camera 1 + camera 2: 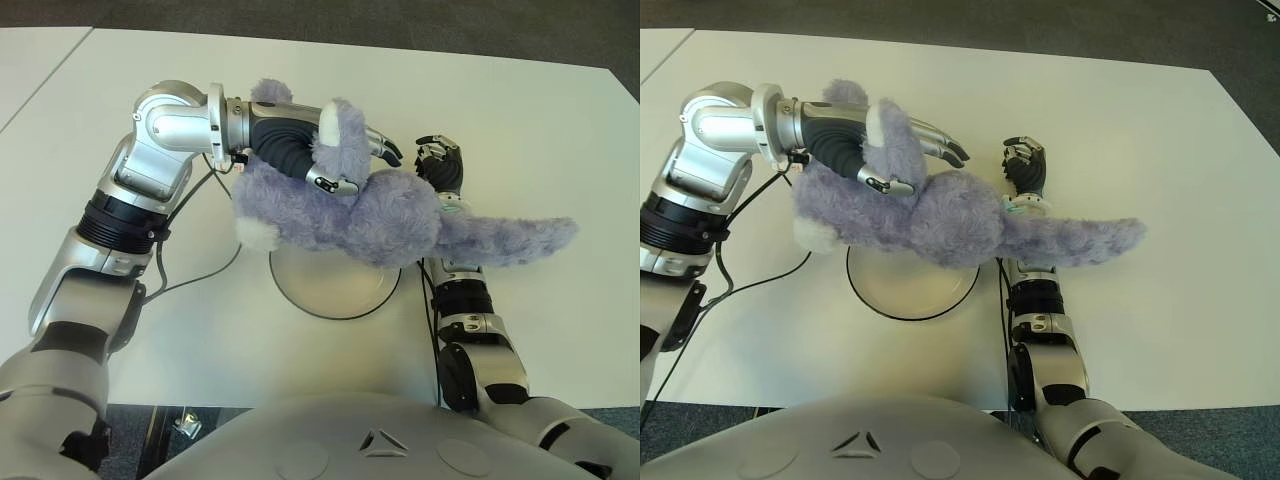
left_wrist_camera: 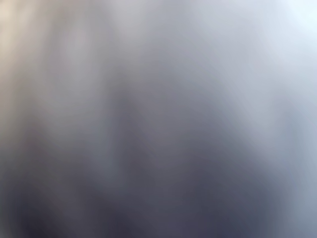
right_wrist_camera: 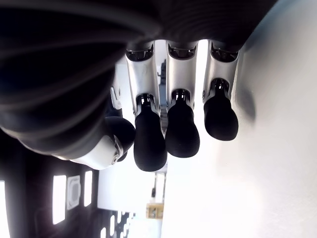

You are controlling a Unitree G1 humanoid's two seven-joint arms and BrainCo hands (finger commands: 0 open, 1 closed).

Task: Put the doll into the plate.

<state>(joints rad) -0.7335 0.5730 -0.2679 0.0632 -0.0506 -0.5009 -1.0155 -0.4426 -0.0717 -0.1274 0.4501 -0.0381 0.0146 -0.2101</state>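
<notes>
A fluffy purple doll (image 1: 385, 215) with a long tail (image 1: 520, 240) hangs lengthwise in the air, its body over the far part of the plate. The round cream plate (image 1: 330, 288) with a dark rim lies on the table, near the front edge. My left hand (image 1: 366, 168) reaches in from the left, shut on the doll, with a limb of it pinched between thumb and fingers. The left wrist view is filled by a grey-purple blur. My right hand (image 1: 440, 160) shows beyond the doll, right of the plate, its fingers (image 3: 148, 139) relaxed and holding nothing.
The white table (image 1: 560, 130) spreads to the right and far side, ending at dark floor. A black cable (image 1: 205, 270) trails across it left of the plate. The doll's tail crosses over my right forearm (image 1: 465, 290).
</notes>
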